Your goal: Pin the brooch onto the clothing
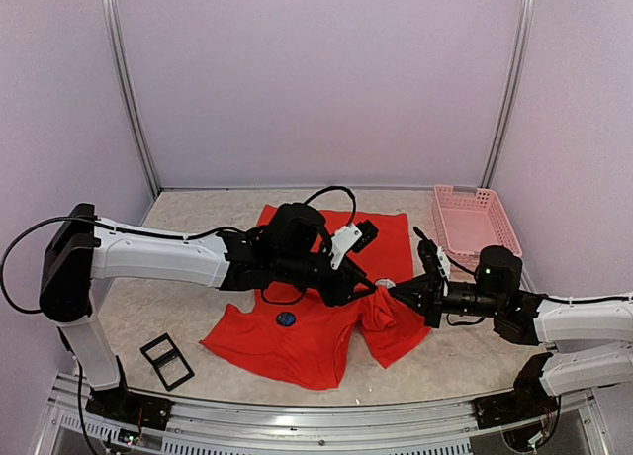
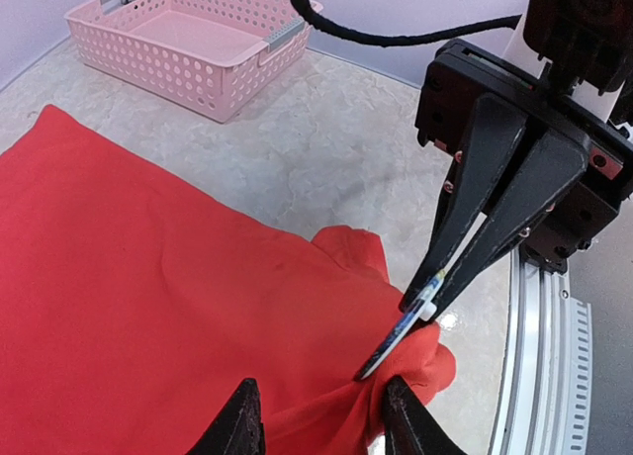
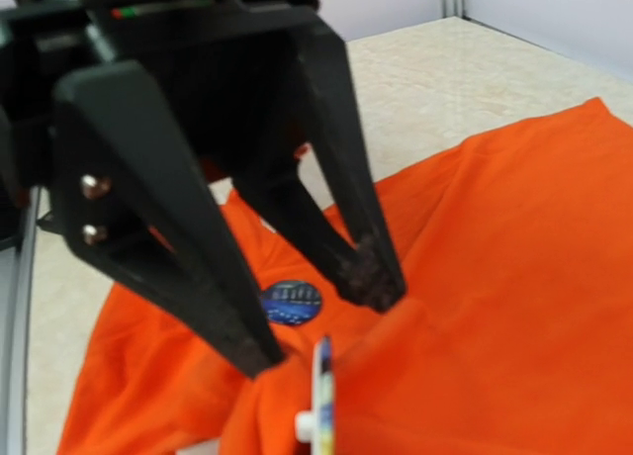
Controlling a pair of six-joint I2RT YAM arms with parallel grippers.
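The red T-shirt lies spread on the table, also in the left wrist view and the right wrist view. My left gripper is part open around a raised fold at the shirt's right edge. Its fingers straddle the bunched fabric. My right gripper is shut on a thin round blue brooch. It holds the brooch edge-on, with its tip touching the raised fold. A second round blue brooch sits flat on the shirt front.
A pink perforated basket stands at the back right. A black rectangular frame lies at the front left of the table. A metal rail runs along the near table edge.
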